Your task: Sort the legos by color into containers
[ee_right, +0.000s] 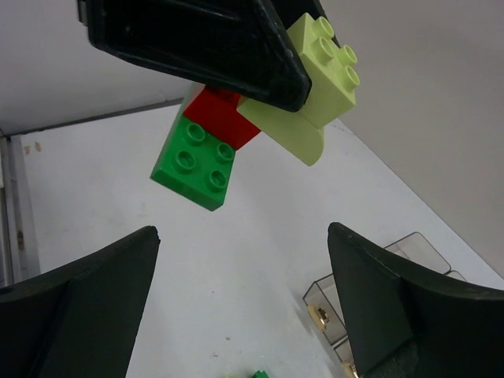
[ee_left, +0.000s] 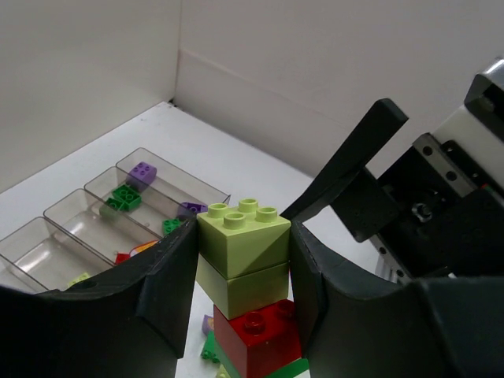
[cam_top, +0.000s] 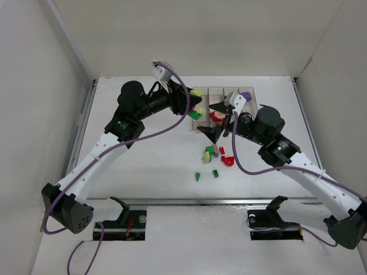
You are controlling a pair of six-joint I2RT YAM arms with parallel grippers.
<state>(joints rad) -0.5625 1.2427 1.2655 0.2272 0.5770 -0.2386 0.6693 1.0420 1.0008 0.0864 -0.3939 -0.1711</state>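
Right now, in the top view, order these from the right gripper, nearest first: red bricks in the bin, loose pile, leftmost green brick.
From the right gripper:
1. Red bricks, in the bin, between its jaws.
2. Loose pile, toward the near edge.
3. Leftmost green brick, closest to that edge.

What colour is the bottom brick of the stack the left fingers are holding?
Green: the bottom brick shows clearest in the right wrist view.

No readable text, labels or numbers anywhere.
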